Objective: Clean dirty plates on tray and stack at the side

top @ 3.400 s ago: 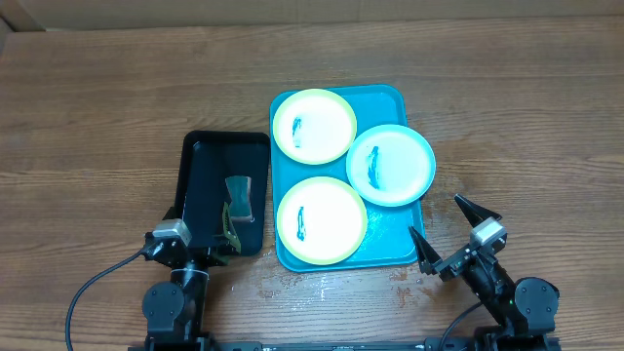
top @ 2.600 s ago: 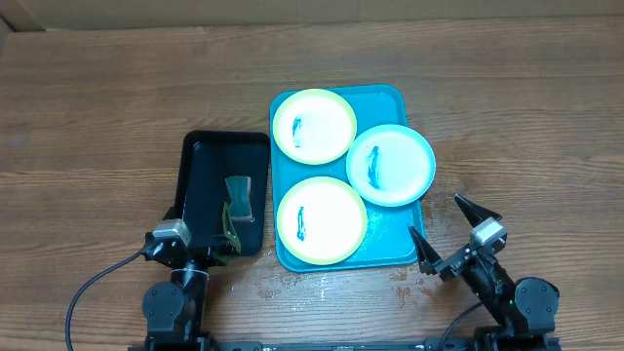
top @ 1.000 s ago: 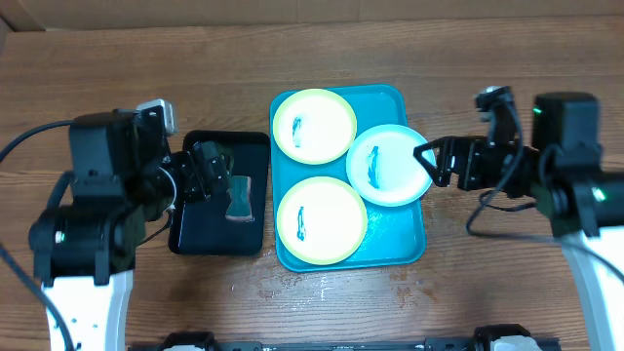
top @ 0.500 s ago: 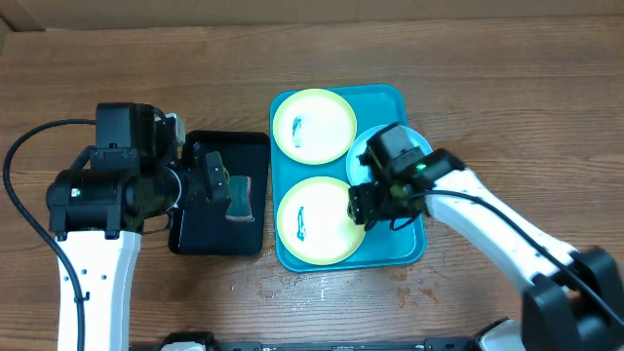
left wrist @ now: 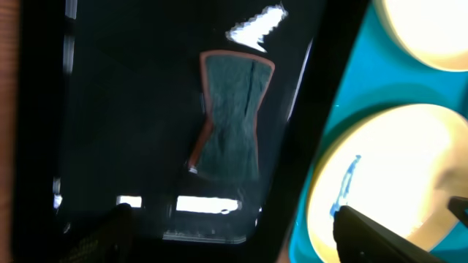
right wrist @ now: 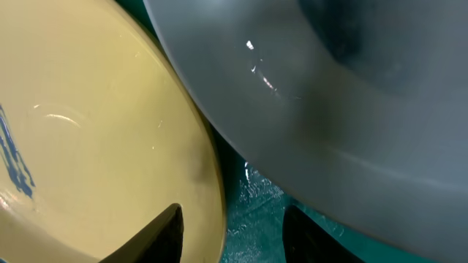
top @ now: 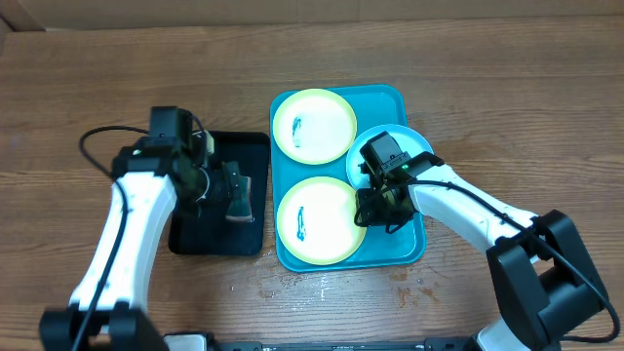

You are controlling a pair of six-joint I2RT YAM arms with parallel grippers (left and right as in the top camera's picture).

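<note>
Three plates lie on the turquoise tray (top: 411,244). A yellow-green one (top: 314,125) is at the back and another (top: 317,219) at the front, each with a blue smear. My right arm covers most of the light-blue-rimmed plate (top: 421,146). My right gripper (top: 376,207) is low at the front plate's right rim, open. In the right wrist view the right gripper (right wrist: 234,237) straddles the front plate's (right wrist: 88,131) rim, with the blue plate's upper face above. My left gripper (top: 228,185) hovers open over the black tray.
The black tray (top: 195,229) sits left of the turquoise tray and holds a green cloth with an orange edge (left wrist: 230,120). In the left wrist view the left gripper (left wrist: 241,245) is just short of that cloth. Wooden table lies all around.
My right arm swung in from the right and came down at the front plate's right rim, its jaws narrowing. My left arm shifted over the black tray and its jaws narrowed slightly.
</note>
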